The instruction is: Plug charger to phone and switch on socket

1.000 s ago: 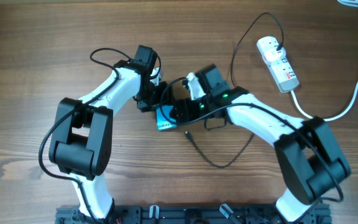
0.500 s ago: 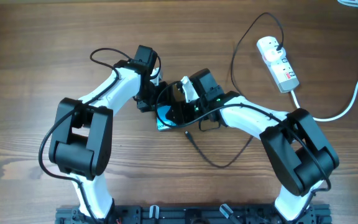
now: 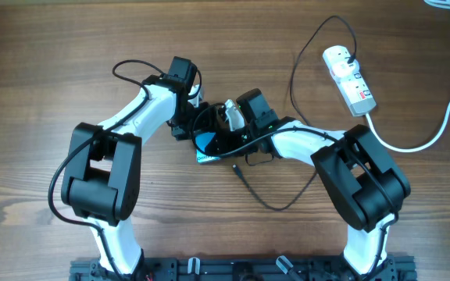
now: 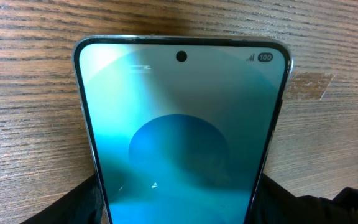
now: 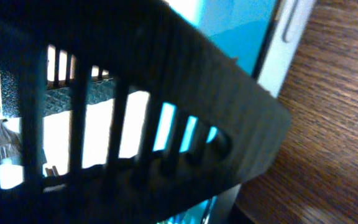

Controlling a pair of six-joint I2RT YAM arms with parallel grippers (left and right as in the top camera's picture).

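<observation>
Phone [image 3: 204, 148] mid tabletop [image 3: 45, 47]; left tool [image 3: 194, 131] clamps its sides, jaws wide. Right tool [image 3: 219, 139] over phone, opening unclear. Charger [image 3: 236, 166] tip free, just right of phone: plugging not yet done. Next: grip phone with right tool.

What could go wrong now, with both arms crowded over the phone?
The phone sits between the left fingers while the right fingers crowd in close; they might collide or knock it askew. The charger tip lies loose on the table beside them, ungripped, so an arm could drag the cable.
</observation>
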